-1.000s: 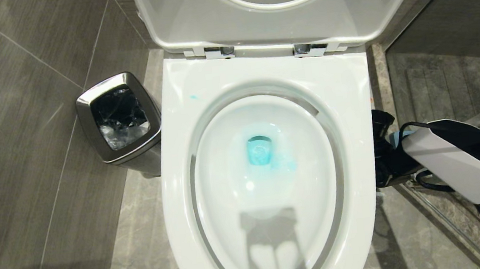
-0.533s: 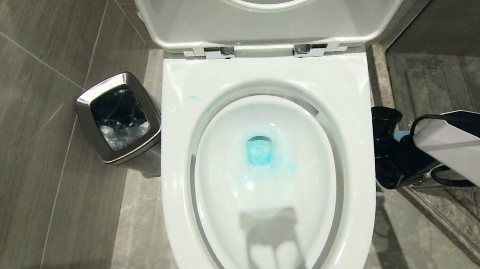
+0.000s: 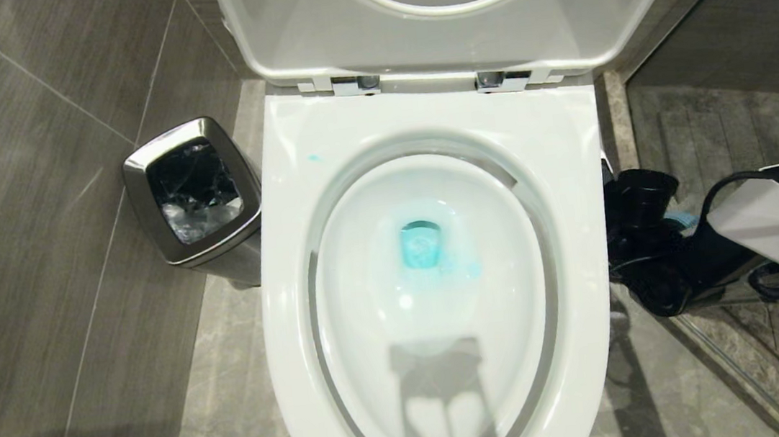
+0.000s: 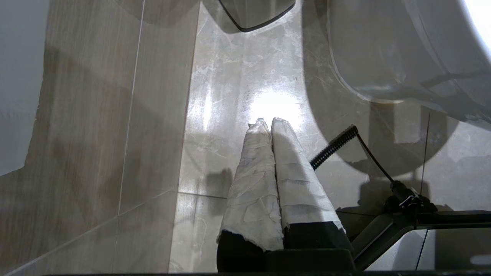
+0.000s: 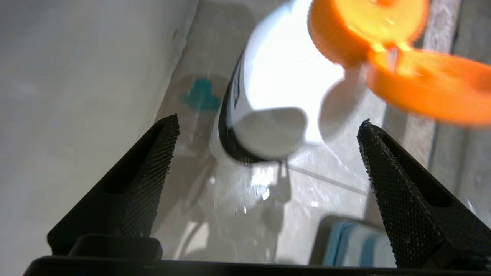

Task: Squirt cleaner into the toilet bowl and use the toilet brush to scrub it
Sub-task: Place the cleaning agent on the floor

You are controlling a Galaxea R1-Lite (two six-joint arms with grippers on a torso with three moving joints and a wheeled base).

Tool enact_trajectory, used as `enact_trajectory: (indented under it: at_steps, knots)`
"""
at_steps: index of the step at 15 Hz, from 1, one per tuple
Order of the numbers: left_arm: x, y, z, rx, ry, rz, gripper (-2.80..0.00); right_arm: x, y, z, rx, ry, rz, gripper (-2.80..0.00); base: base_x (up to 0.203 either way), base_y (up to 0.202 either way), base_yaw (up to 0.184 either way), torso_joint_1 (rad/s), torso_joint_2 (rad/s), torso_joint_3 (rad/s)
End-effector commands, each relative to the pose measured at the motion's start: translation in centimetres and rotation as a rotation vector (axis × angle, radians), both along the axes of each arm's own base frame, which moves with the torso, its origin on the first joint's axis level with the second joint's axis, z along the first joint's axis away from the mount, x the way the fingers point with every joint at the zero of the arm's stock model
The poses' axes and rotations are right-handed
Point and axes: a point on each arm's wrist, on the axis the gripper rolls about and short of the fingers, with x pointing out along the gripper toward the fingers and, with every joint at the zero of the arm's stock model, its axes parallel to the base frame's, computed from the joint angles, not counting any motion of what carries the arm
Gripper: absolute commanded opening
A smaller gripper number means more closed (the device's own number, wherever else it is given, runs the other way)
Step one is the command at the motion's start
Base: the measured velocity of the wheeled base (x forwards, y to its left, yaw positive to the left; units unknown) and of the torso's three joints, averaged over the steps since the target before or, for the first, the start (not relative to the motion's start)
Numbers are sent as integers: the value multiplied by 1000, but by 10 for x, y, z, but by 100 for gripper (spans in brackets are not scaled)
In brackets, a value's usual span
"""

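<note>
The toilet bowl [image 3: 421,110] fills the middle of the head view, seat and lid [image 3: 457,37] raised. Turquoise cleaner [image 3: 423,245] tints the water, and one small teal spot [image 3: 314,157] sits on the rim. My right arm [image 3: 761,237] reaches down to the floor beside the bowl's right side. In the right wrist view my right gripper [image 5: 267,124] is open and empty, facing a blurred white bottle [image 5: 284,69] with an orange flip cap [image 5: 383,34]. My left gripper [image 4: 269,122] hangs shut over the floor tiles, parked. I cannot make out the toilet brush.
A square steel bin [image 3: 193,192] stands left of the bowl. A blue-and-grey striped holder [image 5: 356,245] sits on the floor close under my right gripper. A teal splash [image 5: 201,96] marks the floor near the bowl's white outer wall [image 5: 76,96]. A stone threshold [image 3: 615,122] borders the right side.
My right arm has swung to the right, away from the bowl's side, with the wrist drawing back a little. The bowl, the bin and the left arm have stayed put.
</note>
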Motion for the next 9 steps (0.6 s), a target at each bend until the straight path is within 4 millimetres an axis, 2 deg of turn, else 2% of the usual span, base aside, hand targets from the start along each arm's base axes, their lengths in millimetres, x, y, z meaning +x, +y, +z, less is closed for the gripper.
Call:
enact_trajectory:
  at_steps: [1,6,9]
  knots:
    - [0,0,0,0,1,0,-280,-20,0,12,-2,3,7,0,0,0,0,0,0,0]
    - [0,0,0,0,1,0,-280,-70,4,1,7,66,26,0,0,0,0,0,0,0]
    - [0,0,0,0,1,0,-280,-98,-2,19,20,39,13,0,0,0,0,0,0,0]
